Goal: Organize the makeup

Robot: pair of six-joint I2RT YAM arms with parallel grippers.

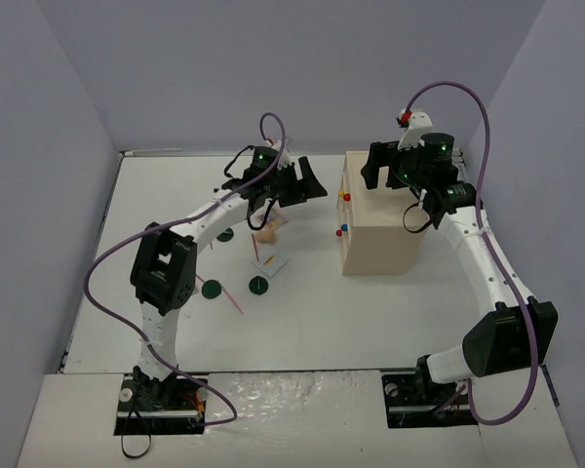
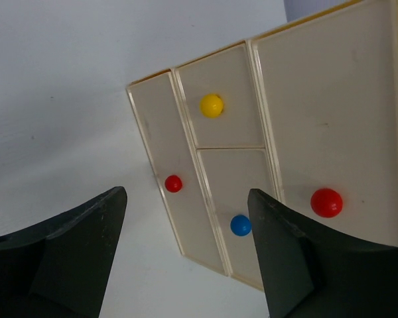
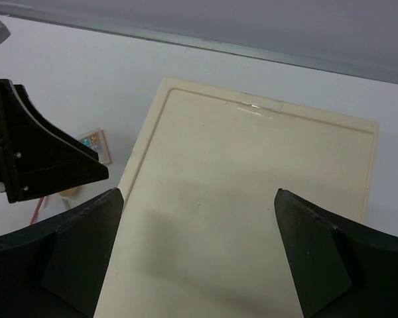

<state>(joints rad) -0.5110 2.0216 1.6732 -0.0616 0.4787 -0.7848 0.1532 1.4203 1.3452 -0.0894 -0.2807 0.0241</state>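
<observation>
The makeup lies on the white table left of centre: dark green discs (image 1: 212, 289) (image 1: 258, 286) (image 1: 226, 235), a white card with a colourful palette (image 1: 271, 261), a beige sponge (image 1: 266, 232) and a thin pink pencil (image 1: 234, 299). My left gripper (image 1: 310, 187) is open and empty above the table. It faces the front of the beige drawer box (image 1: 380, 224), a short way off. In the left wrist view the gripper (image 2: 187, 195) frames the drawers. My right gripper (image 1: 378, 168) is open and empty, hovering over the box top (image 3: 252, 172); it also shows in its wrist view (image 3: 199, 195). No black tube shows.
The drawer fronts carry a yellow knob (image 2: 211, 105), a small red knob (image 2: 173, 183), a blue knob (image 2: 240, 225) and a larger red knob (image 2: 326, 202); all drawers look shut. The right wrist view shows the left gripper (image 3: 40, 159) and a palette (image 3: 95, 144) beside the box. Grey walls enclose the table.
</observation>
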